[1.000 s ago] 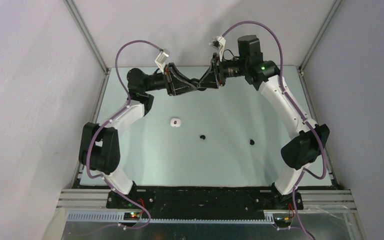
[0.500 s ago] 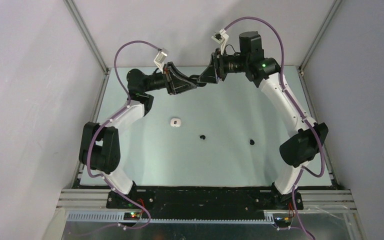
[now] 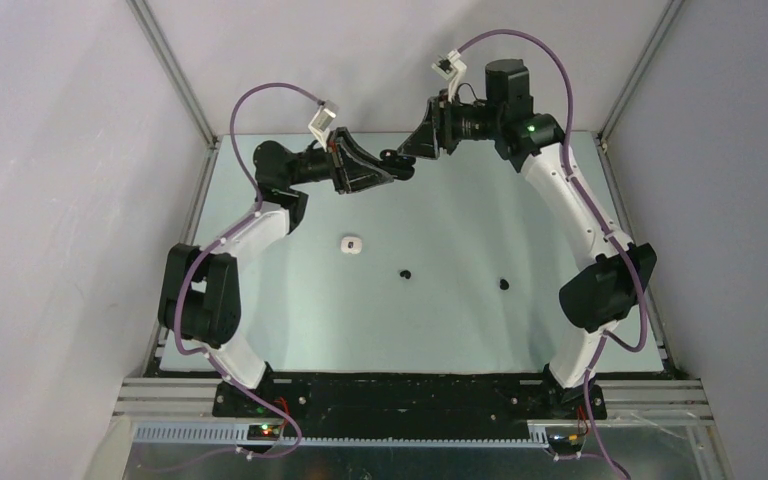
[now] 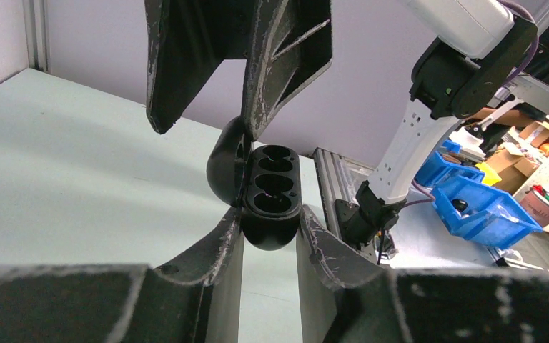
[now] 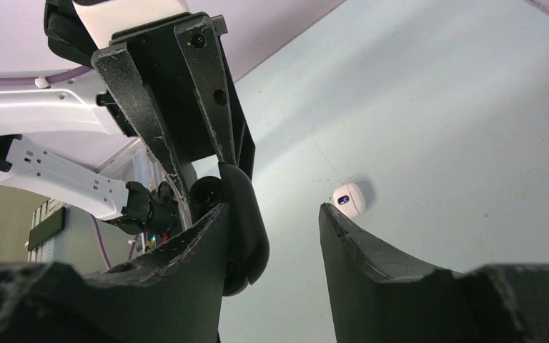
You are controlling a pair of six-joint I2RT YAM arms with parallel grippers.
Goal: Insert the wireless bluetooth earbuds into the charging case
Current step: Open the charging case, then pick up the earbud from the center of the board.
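**Top view.** Light is even and diffuse, coming from above. The pale counter (image 3: 440, 320) is brightest near its centre and dims toward 9 and 3 o'clock, where the walls take a lavender cast. Shadows on it are faint and soft-edged.

**Left wrist view.** The charging case (image 4: 268, 189) is sharp, with soft highlights on its glossy lid. The left hand (image 4: 269, 221) at 6 o'clock is blurred and grainy. The background at 3 o'clock is bright.

**Right wrist view.** The right hand (image 5: 271, 211) at 6 o'clock is dark and soft. A small diffuse shadow hugs the white object (image 5: 348, 199).
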